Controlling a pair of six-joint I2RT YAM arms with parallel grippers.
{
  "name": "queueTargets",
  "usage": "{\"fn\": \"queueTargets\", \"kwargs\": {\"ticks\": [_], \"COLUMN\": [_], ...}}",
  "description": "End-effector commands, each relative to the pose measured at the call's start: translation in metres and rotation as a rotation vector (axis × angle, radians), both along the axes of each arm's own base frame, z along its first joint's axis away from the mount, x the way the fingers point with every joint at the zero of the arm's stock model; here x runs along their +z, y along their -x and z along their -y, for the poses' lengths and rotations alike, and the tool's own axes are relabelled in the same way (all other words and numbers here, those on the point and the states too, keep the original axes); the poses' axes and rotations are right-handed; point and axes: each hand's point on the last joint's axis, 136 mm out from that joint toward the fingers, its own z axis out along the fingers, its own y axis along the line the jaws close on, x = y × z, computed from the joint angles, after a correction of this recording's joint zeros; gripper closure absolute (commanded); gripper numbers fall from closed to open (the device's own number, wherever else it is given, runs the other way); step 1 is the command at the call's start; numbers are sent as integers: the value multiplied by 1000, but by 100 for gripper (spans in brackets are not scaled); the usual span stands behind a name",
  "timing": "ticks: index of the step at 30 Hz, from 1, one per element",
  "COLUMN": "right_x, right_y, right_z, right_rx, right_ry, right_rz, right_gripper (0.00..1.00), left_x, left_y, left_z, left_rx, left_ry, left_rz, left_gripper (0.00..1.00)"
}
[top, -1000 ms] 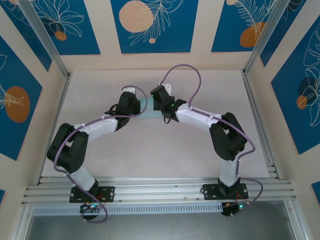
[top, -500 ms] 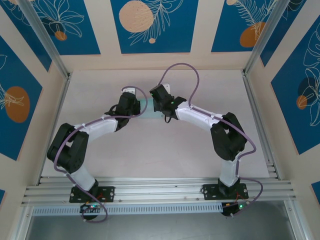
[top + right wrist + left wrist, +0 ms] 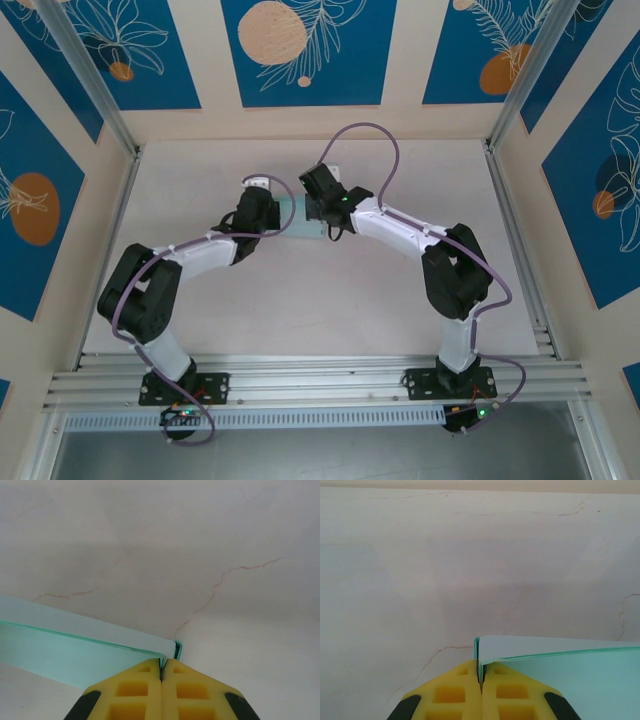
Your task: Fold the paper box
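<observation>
Both arms have crept a touch farther in since a second ago. My left claw [image 3: 481, 676] pinches the left end of the paper box [image 3: 570, 680], my right claw [image 3: 161, 670] its right end; it is between them at the far middle of the tabletop [image 3: 330, 300].

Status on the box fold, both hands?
Left hand shut on paper box edge. Right hand shut on its other end. Card layers doubled. Nothing in the way.
</observation>
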Motion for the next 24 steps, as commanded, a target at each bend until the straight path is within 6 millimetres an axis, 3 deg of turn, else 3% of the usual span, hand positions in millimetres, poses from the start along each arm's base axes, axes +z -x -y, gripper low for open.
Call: {"fn": "queueTargets", "kwargs": {"ticks": [1, 7, 24], "right_x": [15, -4, -22], "right_y": [28, 32, 45], "right_z": [-59, -28, 5], "right_rx": [189, 129, 30], "right_ry": [-133, -38, 19], "right_rz": [-45, -99, -177], "right_gripper": [96, 85, 68], "left_x": [-90, -81, -74], "left_y": [78, 76, 71], "left_z": [42, 40, 39], "left_rx": [-255, -240, -225], "left_ry": [-42, -51, -61], "left_rz": [-347, -343, -334], "left_gripper": [100, 100, 100]}}
